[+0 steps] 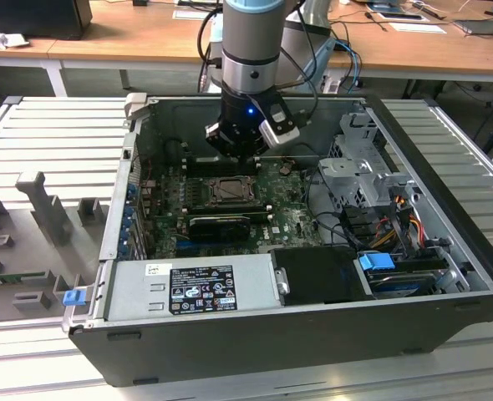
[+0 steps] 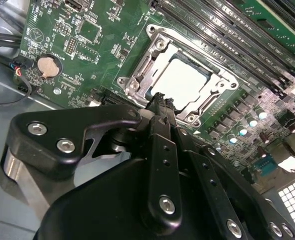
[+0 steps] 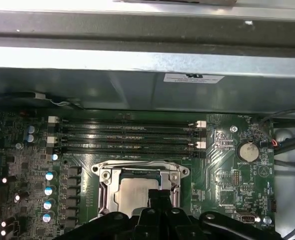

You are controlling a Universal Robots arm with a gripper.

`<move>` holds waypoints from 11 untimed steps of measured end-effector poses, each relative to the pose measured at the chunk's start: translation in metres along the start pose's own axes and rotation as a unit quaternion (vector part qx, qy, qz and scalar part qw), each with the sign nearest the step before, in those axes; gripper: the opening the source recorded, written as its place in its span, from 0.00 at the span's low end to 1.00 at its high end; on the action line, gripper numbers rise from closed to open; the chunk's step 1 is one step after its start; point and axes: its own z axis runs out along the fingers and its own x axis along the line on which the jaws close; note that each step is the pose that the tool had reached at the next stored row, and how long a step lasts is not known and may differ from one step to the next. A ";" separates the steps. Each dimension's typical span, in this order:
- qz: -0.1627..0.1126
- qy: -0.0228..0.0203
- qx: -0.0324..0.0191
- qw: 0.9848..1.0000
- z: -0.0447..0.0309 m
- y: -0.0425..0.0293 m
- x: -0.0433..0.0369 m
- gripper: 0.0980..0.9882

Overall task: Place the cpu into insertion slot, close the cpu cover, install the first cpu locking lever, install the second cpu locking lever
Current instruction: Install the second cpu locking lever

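One cpu (image 2: 180, 82) under closed cpu cover (image 2: 137, 82)

The cpu (image 2: 180, 82) showed a smooth, pale metal top that gleamed under the light in the second wrist view. Around it the cpu cover (image 2: 215, 90) was dull grey metal, brushed and faintly shiny at its edges. The circuit board (image 3: 227, 150) looked glossy green. The gripper (image 2: 160, 102) appeared as matt black plastic or coated metal with bright steel screws. The case wall (image 3: 137, 60), upper centre of the first wrist view, was bare, satin sheet metal.
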 end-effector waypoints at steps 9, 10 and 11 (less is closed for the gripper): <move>0.000 0.000 0.000 1.000 -0.0160 -0.0001 -0.0002 0.01; 0.000 0.000 0.000 1.000 -0.0161 -0.0020 -0.0002 0.01; 0.000 0.000 0.000 1.000 -0.0159 -0.0046 -0.0001 0.01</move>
